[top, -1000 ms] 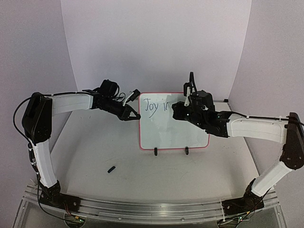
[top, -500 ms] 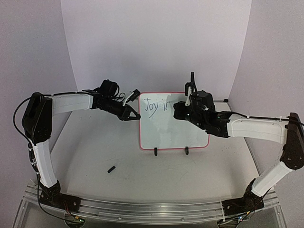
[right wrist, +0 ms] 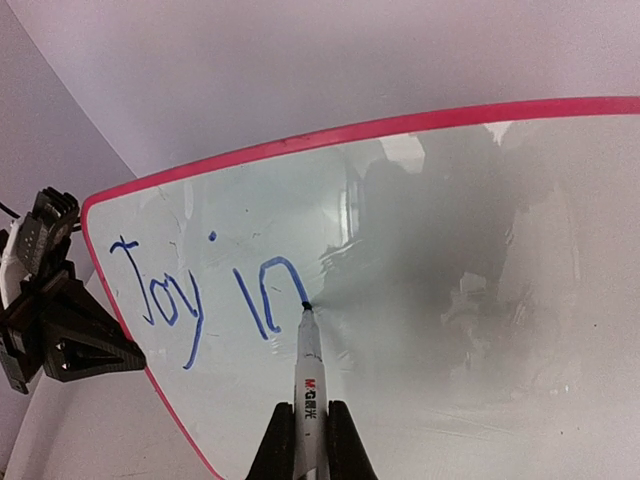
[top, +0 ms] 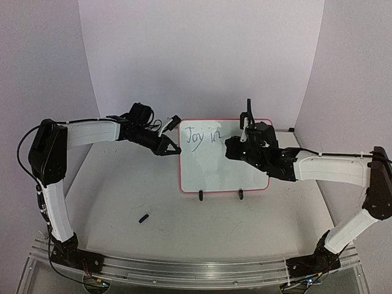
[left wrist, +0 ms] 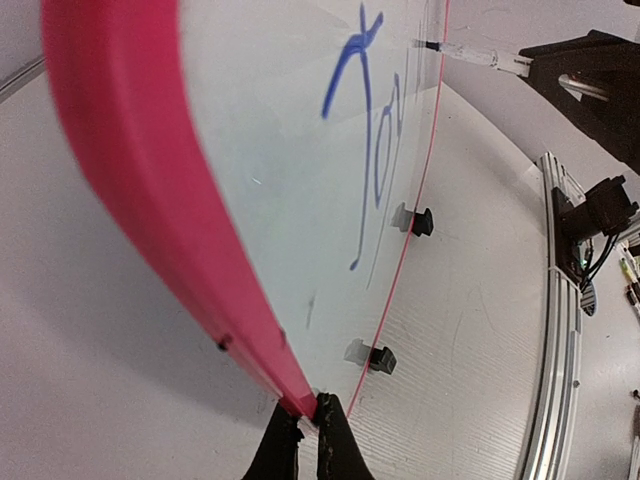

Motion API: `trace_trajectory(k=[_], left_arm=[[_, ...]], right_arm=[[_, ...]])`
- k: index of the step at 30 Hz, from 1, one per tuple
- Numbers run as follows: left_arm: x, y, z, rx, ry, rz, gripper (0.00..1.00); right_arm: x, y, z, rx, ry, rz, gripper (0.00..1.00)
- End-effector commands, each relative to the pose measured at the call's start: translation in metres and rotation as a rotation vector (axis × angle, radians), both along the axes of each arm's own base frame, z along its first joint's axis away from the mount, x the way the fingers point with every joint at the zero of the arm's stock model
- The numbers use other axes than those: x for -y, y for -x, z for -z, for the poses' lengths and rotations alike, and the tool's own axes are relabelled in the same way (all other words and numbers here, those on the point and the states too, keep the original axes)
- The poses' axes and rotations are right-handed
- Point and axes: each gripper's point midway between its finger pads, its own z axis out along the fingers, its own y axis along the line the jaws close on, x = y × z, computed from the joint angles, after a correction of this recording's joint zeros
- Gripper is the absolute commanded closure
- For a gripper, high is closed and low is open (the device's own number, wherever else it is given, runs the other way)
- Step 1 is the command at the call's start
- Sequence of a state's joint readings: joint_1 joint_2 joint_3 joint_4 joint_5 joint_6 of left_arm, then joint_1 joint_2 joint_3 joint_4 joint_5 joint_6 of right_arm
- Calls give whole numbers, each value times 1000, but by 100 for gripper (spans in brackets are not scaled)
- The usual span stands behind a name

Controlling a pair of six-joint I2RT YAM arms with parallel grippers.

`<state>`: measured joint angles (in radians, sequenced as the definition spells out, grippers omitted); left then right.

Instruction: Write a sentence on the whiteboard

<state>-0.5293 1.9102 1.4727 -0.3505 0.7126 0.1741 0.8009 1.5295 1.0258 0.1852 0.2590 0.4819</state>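
The whiteboard [top: 223, 174] stands on the bench [top: 135, 190] and the sentence [right wrist: 205, 295] reads just "Joy in", so most of it looks unwritten. Left gripper [left wrist: 308, 425] pinches the board's pink edge; right gripper [right wrist: 305, 430] clamps the marker [right wrist: 307, 365], tip on the "n".

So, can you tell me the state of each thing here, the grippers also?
whiteboard: standing upright, left rim clamped
sentence: reads "Joy in" in blue, not finished
marker: uncapped, tip touching the whiteboard at the end of the "n"
left gripper: shut on the whiteboard's rim
right gripper: shut on the marker
small black piece: lying loose in front of the whiteboard, untouched
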Motion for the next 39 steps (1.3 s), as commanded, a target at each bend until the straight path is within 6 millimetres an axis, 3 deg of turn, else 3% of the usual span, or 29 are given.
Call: trace_trajectory(k=[1, 11, 19, 23, 31, 39], left_arm=[[1, 10, 9, 20, -73, 28, 100], [1, 10, 9, 20, -75, 27, 100], [0, 11, 9, 21, -79, 28, 100], [0, 11, 12, 16, -85, 26, 100], [-1, 11, 13, 15, -90, 25, 100], [-1, 11, 13, 16, -94, 24, 100]], right_arm=[[10, 6, 11, -38, 2, 18, 100], [9, 8, 5, -30, -8, 4, 100], [0, 22, -43, 38, -28, -116, 100], [4, 33, -53, 43, -4, -159, 100], [25, 43, -52, 24, -16, -230, 100], [39, 38, -48, 8, -52, -301, 100]])
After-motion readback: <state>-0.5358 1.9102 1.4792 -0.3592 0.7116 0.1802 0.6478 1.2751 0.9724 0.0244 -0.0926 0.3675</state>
